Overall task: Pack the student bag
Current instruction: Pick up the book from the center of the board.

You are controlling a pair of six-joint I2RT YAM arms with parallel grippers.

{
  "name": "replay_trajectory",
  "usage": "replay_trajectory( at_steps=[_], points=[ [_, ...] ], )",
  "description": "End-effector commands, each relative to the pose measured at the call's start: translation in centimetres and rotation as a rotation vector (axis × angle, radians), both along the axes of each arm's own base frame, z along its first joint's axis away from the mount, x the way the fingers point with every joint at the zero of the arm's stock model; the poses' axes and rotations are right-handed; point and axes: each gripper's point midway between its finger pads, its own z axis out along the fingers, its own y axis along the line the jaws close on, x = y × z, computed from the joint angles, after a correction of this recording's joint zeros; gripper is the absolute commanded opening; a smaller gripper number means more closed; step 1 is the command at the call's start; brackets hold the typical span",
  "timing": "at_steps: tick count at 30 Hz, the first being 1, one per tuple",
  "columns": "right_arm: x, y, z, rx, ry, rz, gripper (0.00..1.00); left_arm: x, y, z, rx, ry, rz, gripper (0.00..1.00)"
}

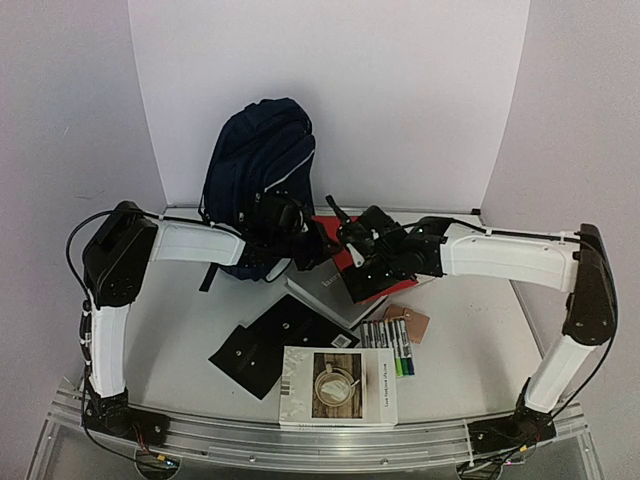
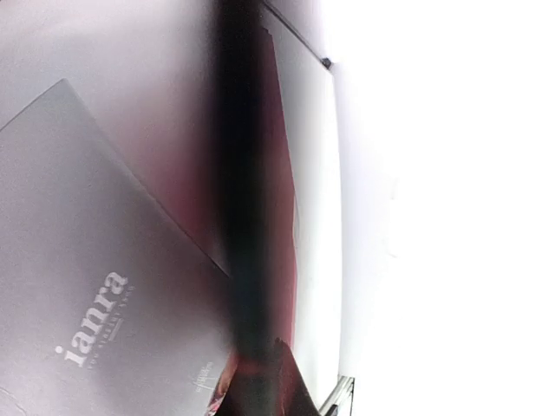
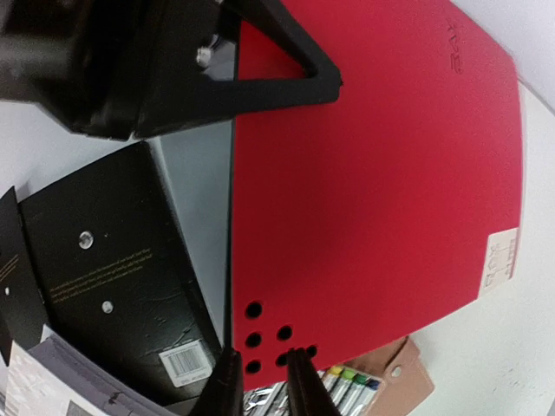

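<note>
Since the student bag (image 1: 258,165) stands upright at the back of the table (image 1: 480,340), take it as your mark and read rightward from it. Just in front of the bag's lower right corner, the left fingers (image 3: 286,74) are together, clamped by the look of it on the edge of the red folder (image 3: 373,173) that faces the bag. The folder spreads away from the bag to the right, lifted above the grey book (image 1: 318,290); its long axis seems to run from one arm towards the other, though the overhead view hides too much of it to be sure. Farthest from the bag, the right fingers (image 3: 232,386) stand a little apart astride the folder's punched edge, and you should not count on them for a hold. What matters for your next move is this: the bag lies to the left of and behind the left fingers, near them, so the left arm is much the nearer and I judge the carry to be its job. You cannot tell from here whether the bag's mouth is open, so check that first.
</note>
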Motion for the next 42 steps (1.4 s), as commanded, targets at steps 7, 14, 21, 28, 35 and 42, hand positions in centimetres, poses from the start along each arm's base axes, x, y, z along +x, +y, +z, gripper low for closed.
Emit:
replay_trajectory(
  at_steps=[7,14,21,28,35,42],
  points=[
    [-0.7,-1.4,6.7,0.171,-0.099,-0.01,0.85,0.4,-0.9,6.1,-0.066,-0.229,-0.088,0.0],
    [2.9,-5.4,9.8,0.325,-0.082,-0.034,0.98,-4.7,-0.1,11.6,-0.041,-0.497,-0.352,0.0],
    [5.2,-7.8,11.8,0.492,-0.06,0.009,0.98,-9.4,3.5,17.3,-0.112,-0.632,-0.511,0.0],
    [5.2,-9.3,15.0,0.68,-0.052,0.077,0.98,-11.4,6.9,21.6,-0.203,-0.66,-0.642,0.0],
    [5.2,-12.2,16.3,0.776,-0.03,0.077,0.98,-11.7,9.5,24.3,-0.238,-0.707,-0.678,0.0],
    [5.0,-12.6,16.3,0.795,-0.016,0.063,0.98,-12.8,11.4,27.1,-0.276,-0.775,-0.681,0.0]
  ],
)
